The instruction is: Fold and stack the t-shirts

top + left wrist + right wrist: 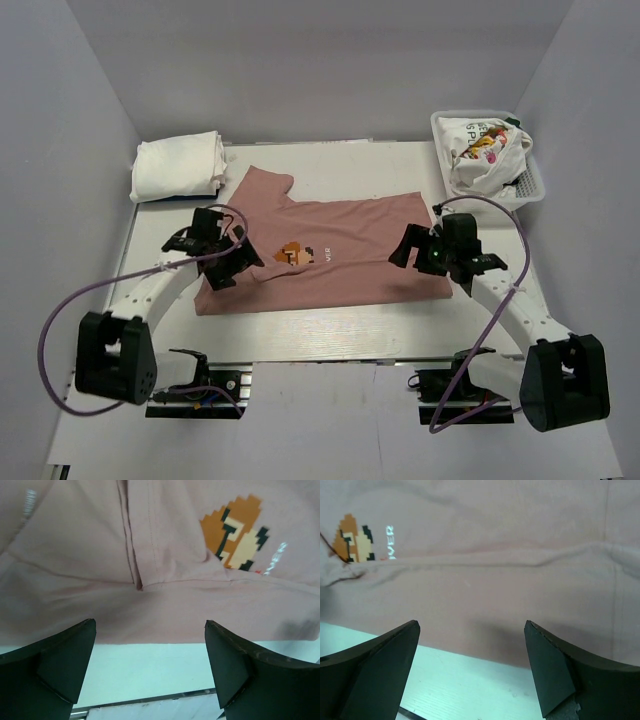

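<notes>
The dusty-pink t-shirt [330,255] lies partly folded on the table, its pixel-art print [293,254] facing up. It fills the left wrist view [75,580] and the right wrist view [485,540]. My left gripper [232,262] hovers open and empty over the shirt's left part, near its front edge. My right gripper [412,250] hovers open and empty over the shirt's right part. A stack of folded white t-shirts [178,166] sits at the back left. A white t-shirt with colourful print [482,150] is crumpled in the basket.
The white mesh basket [535,187] stands at the back right corner. Grey walls close in the table on three sides. The table's front edge [320,352] runs just below the shirt.
</notes>
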